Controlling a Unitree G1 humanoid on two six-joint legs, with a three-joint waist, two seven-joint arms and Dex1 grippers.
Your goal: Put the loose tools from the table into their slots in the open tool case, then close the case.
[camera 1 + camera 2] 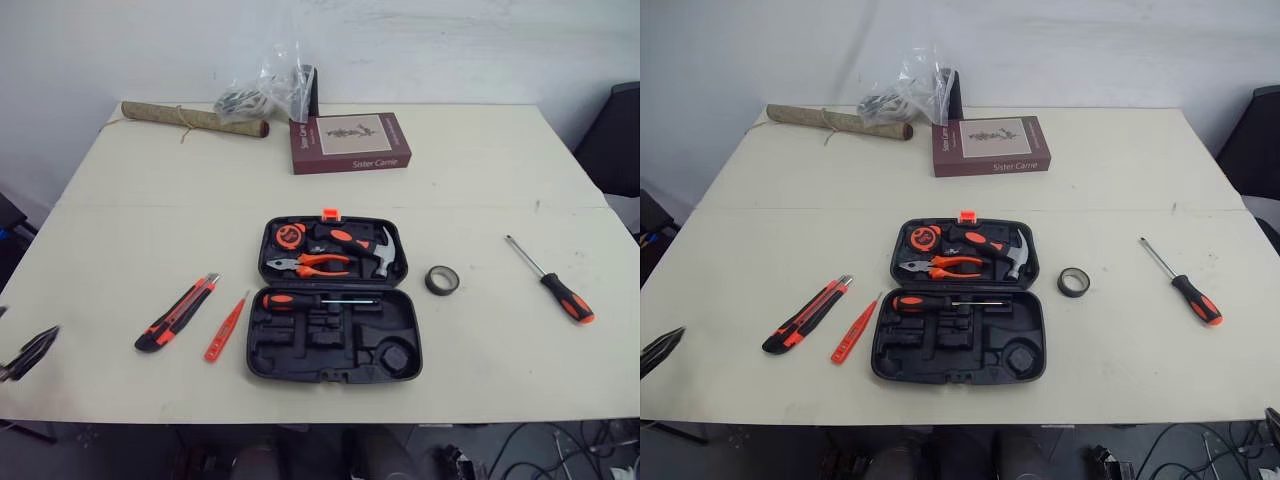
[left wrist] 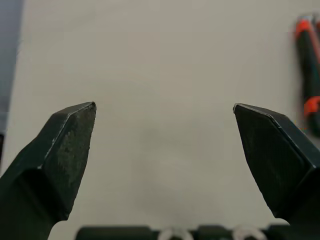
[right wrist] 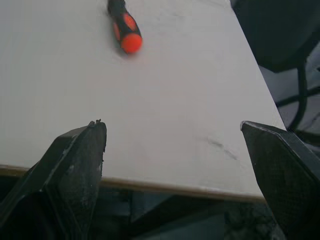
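Note:
The black tool case (image 1: pixel 334 340) lies open mid-table; its far half holds a tape measure, pliers (image 1: pixel 310 264) and a hammer (image 1: pixel 384 252), with a screwdriver (image 1: pixel 315 299) across the middle. Left of it lie an orange-black utility knife (image 1: pixel 177 312) and a thin orange tester pen (image 1: pixel 226 326). To the right sit a roll of black tape (image 1: pixel 442 280) and an orange-handled screwdriver (image 1: pixel 552 281). My left gripper (image 1: pixel 32 350) hangs at the table's left front edge, open over bare table (image 2: pixel 160 150). My right gripper (image 3: pixel 172 131) is open at the right front edge, the screwdriver handle (image 3: pixel 124 26) ahead of it.
A maroon book (image 1: pixel 350 142) lies at the back centre, with a rolled mat (image 1: pixel 193 119) and a clear plastic bag (image 1: pixel 270 88) behind it to the left. A black chair (image 1: pixel 617 140) stands off the table's right side. A seam (image 1: pixel 150 205) crosses the tabletop.

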